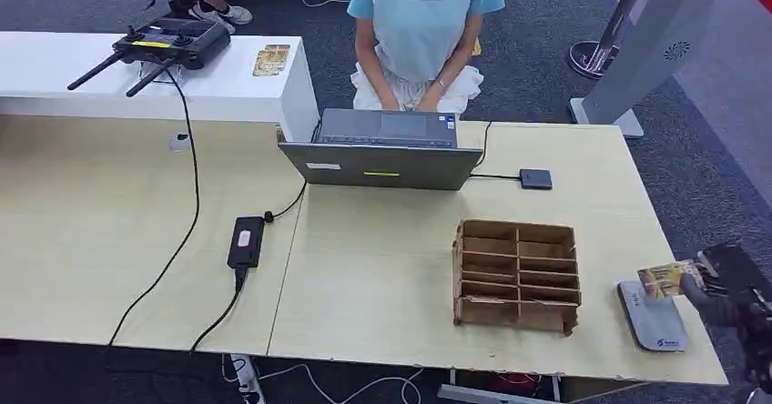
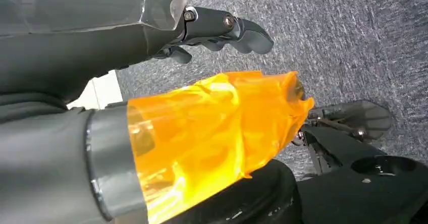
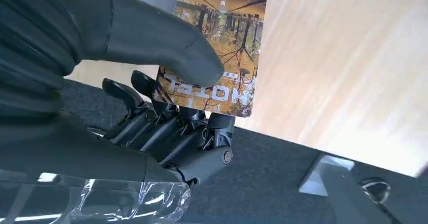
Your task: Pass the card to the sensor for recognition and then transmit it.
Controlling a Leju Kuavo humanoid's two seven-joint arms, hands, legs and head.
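The card (image 1: 663,278), a brown-and-orange hotel one, is pinched between thumb and fingers (image 3: 171,128) of the right hand (image 1: 728,299), right over the grey sensor (image 1: 652,317) at the tabletop (image 1: 382,277) edge, roughly 4 o'clock in the head view. A cardboard organizer (image 1: 517,275) is parked just beside it. The left hand (image 2: 222,30) is seen hanging over carpet, fingers loosely curled, nothing gripped.
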